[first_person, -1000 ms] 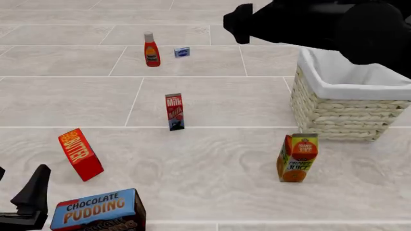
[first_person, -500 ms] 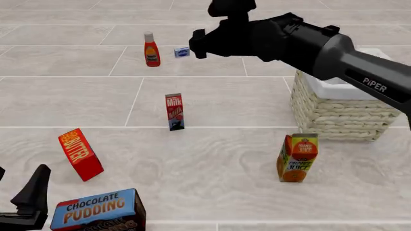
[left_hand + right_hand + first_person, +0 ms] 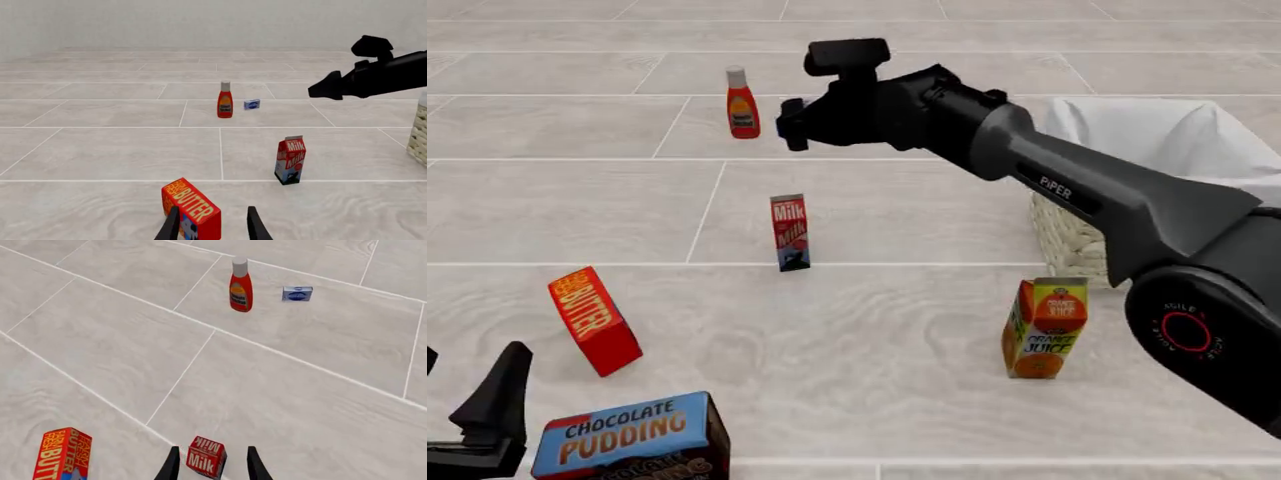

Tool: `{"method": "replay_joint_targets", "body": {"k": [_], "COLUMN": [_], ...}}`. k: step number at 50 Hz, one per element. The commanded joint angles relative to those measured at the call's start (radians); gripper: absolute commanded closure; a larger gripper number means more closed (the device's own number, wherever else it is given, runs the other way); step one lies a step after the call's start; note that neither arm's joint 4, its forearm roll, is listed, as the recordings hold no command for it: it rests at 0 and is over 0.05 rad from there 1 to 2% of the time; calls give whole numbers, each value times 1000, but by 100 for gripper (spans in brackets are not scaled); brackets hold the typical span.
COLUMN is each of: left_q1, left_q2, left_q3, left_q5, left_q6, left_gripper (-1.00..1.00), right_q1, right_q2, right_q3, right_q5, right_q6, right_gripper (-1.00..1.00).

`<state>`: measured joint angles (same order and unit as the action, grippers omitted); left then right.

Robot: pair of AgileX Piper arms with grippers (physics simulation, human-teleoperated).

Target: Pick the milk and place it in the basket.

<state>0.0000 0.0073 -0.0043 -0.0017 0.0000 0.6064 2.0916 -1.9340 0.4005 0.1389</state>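
Note:
The milk [image 3: 790, 232] stands upright mid-table: a slim carton with a red top and a dark blue and white base. It also shows in the left wrist view [image 3: 290, 160]. My right gripper [image 3: 790, 125] is open, held high and just beyond the milk. In the right wrist view the milk's red top [image 3: 207, 458] sits between its fingertips [image 3: 172, 466], well below them. The wicker basket [image 3: 1070, 232] with white lining stands at the right. My left gripper [image 3: 490, 412] is open and empty at the near left.
A red butter box [image 3: 594, 320] and a chocolate pudding box [image 3: 627, 435] sit near left. An orange juice carton [image 3: 1045, 328] stands in front of the basket. A ketchup bottle [image 3: 742, 103] and a small blue box [image 3: 297, 293] are far back.
The right arm has swung left from over the basket to above and beyond the milk. The left arm and all objects have not moved.

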Motion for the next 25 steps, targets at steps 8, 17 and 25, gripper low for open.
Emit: {"method": "replay_joint_targets", "body": {"k": [8,17,25], "left_q1": [0,0,0], "left_q2": [0,0,0], "left_q3": [0,0,0], "left_q5": [0,0,0], "left_q6": [0,0,0], "left_gripper": [-100,-100,-100], "right_q1": [18,14,14], "right_q2": [138,198,233], "right_q3": [-108,-137,-147], "right_q5": [15,14,13], "right_q6": [35,52,65], "right_gripper": [-100,-100,-100]}}
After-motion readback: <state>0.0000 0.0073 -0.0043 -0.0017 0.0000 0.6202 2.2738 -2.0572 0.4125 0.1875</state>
